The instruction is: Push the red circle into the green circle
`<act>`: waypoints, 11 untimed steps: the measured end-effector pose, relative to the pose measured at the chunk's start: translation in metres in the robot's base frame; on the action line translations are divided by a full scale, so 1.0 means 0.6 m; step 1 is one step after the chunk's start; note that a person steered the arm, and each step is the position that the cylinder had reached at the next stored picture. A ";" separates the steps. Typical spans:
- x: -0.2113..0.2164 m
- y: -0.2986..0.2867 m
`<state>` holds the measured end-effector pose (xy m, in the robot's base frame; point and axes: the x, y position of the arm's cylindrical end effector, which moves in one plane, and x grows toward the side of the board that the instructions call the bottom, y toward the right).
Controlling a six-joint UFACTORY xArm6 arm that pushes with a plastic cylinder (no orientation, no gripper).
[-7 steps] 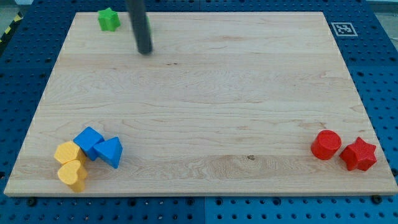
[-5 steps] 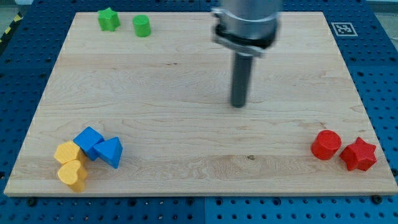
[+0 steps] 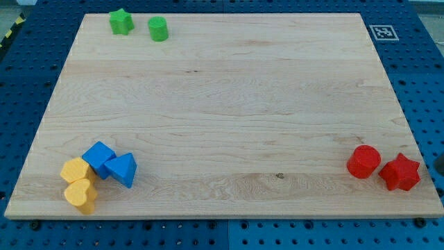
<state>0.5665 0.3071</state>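
Note:
The red circle [image 3: 364, 162] lies near the board's bottom right corner. A red star [image 3: 399, 173] sits just to its right, nearly touching it. The green circle [image 3: 158, 29] lies near the top left, with a green star [image 3: 121, 21] to its left. Only a dark sliver at the view's right edge, which seems to be my tip [image 3: 441, 171], shows, just right of the red star and off the board.
A cluster sits at the bottom left: a blue cube [image 3: 99, 158], a blue triangle [image 3: 123, 170], a yellow hexagon [image 3: 75, 170] and a yellow heart [image 3: 82, 195]. A printed marker [image 3: 381, 32] is at the board's top right corner.
The rod swept from near the green circle at the top left, across the board's middle, and out to the view's right edge. No block has moved.

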 end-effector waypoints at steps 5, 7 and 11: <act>0.002 -0.248; -0.020 -0.273; -0.078 -0.236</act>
<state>0.5198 0.1653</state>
